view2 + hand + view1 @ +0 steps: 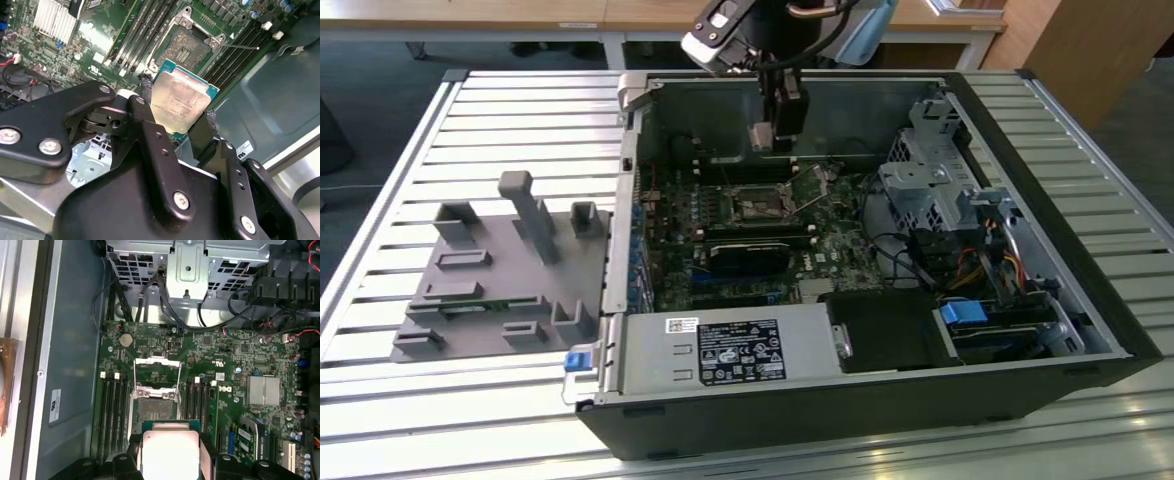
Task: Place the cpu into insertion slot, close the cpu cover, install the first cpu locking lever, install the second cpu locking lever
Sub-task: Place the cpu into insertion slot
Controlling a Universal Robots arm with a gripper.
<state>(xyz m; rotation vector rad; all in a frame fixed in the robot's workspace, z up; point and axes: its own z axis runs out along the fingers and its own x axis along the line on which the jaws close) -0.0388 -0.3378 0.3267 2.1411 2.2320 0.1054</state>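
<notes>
My gripper point(781, 135) hangs over the open computer case, shut on the cpu point(762, 137), a flat square chip with a dull metallic top. In both wrist views the black fingers point(145, 90) clamp the cpu point(181, 100) by two opposite edges. The bare insertion slot point(761, 205) lies on the green motherboard, below the chip and apart from it. The first wrist view has the cpu point(170, 452) just short of the slot point(154, 407), and the silvery cpu cover point(156, 360) stands swung open beyond it. A thin locking lever point(245, 46) sticks out beside the slot point(187, 47).
Black memory slots point(112, 410) flank the socket on both sides. A grey power supply point(720, 350) fills the case's near end, and a metal drive cage point(927, 190) with cables lines the exterior view's right. A grey fixture point(494, 270) rests on the slatted table point(400, 150).
</notes>
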